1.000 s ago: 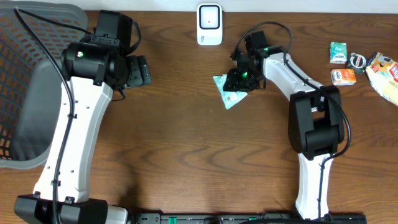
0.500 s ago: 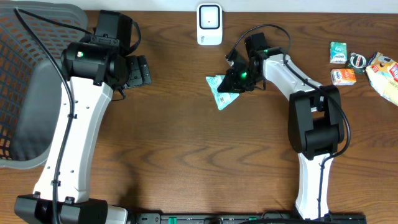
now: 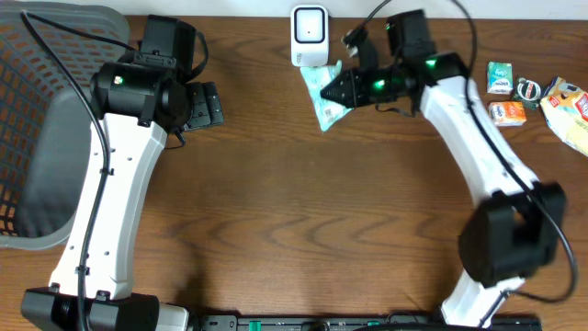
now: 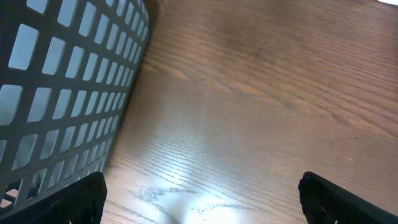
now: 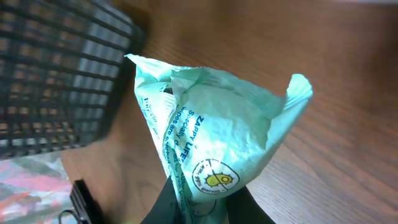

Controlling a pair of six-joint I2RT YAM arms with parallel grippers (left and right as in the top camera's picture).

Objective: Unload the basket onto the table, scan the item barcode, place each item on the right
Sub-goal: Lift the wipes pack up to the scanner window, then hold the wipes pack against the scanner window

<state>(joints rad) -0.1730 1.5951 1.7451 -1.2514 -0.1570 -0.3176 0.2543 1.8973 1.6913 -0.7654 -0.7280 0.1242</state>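
A mint-green packet [image 3: 323,97] with printed text hangs in the air just below the white scanner [image 3: 310,35] at the table's back edge. My right gripper [image 3: 342,92] is shut on the packet's right end. In the right wrist view the crumpled packet [image 5: 217,124] fills the middle, pinched at its lower end by my right gripper [image 5: 205,208]. No barcode shows on the visible faces. My left gripper [image 3: 207,104] stands open and holds nothing, left of the scanner. The left wrist view has only bare wood between the tips of my left gripper [image 4: 202,199].
A dark mesh basket [image 3: 46,119] fills the left side, its wall [image 4: 56,81] close to the left gripper. At the far right lie a small green pack [image 3: 499,77], an orange pack [image 3: 506,113] and a yellow bag [image 3: 570,110].
The right gripper has closed on the mint-green packet, lifted it off the table and carried it back and left towards the scanner. The left arm has not moved.
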